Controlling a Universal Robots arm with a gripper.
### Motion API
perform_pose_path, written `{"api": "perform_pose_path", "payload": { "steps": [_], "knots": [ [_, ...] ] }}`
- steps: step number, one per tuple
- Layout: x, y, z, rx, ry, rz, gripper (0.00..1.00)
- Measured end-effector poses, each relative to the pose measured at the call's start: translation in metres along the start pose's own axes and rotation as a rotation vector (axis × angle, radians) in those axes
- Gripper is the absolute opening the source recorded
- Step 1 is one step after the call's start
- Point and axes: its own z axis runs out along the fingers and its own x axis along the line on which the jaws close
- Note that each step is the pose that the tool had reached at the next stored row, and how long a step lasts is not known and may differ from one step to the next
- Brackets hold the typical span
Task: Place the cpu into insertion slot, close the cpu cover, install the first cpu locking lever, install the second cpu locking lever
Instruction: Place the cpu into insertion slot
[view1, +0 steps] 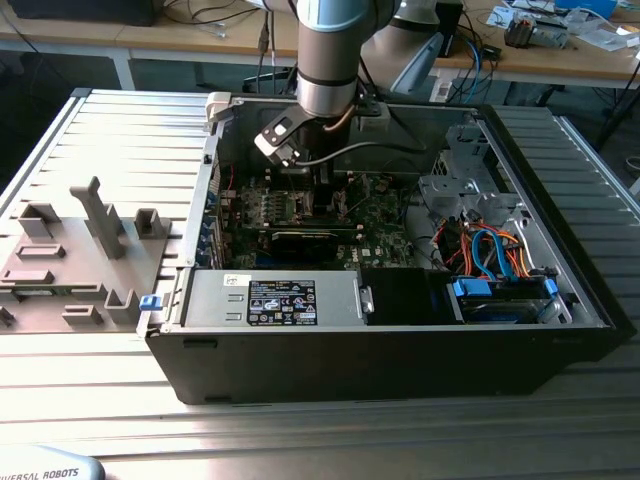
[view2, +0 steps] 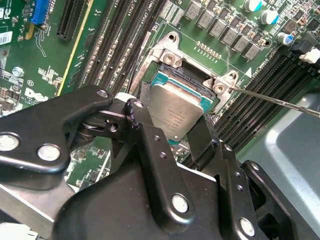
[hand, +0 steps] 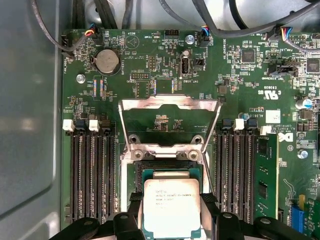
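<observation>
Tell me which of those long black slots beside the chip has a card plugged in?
The outermost one, farthest from the cpu on the blue connector's side: a green card stands in it; the others look empty.

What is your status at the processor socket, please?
Gripper jaws shut on the chip. Chip over the socket, seating unclear. Cover stands open, clear of the socket.

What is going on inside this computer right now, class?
A robot arm reaches into an open computer case. Its gripper grips the cpu by two opposite edges, right over the insertion slot; whether it is seated is unclear. The cpu cover stands open, so nothing is locked down yet.
</observation>
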Motion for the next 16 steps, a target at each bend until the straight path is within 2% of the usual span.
{"api": "perform_pose_path", "payload": {
  "steps": [16],
  "knots": [
    [0.0001, 0.0, 0.0032, 0.0, 0.0, 0.0, 0.54]
  ]
}}
